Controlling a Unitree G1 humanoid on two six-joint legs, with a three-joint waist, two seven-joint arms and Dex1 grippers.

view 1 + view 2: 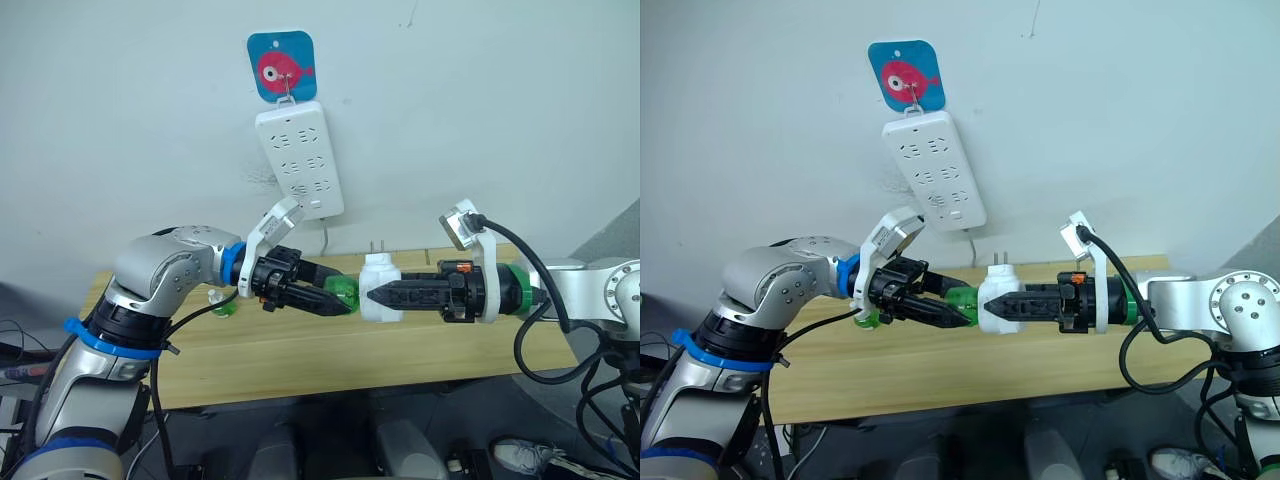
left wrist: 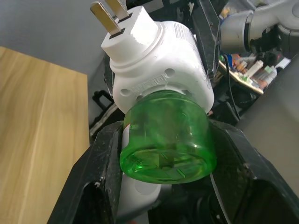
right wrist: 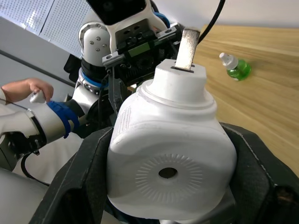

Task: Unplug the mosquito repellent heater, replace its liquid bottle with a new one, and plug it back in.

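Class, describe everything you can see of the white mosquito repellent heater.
The heater is a small rounded unit of white plastic, unplugged and held in the air above the wooden table. Two flat metal prongs point upward. A round vent hole faces the right gripper, which clamps it. A green bottle, held by the left gripper, sits in its socket.

A long white plastic power strip [image 1: 299,158] hangs tilted on the far wall from a hook on a blue square plaque with a red fish [image 1: 282,64]. Its white cord [image 1: 326,238] drops behind the light wooden surface [image 1: 300,355]. A person's hand [image 3: 29,88] shows beyond the near edge.
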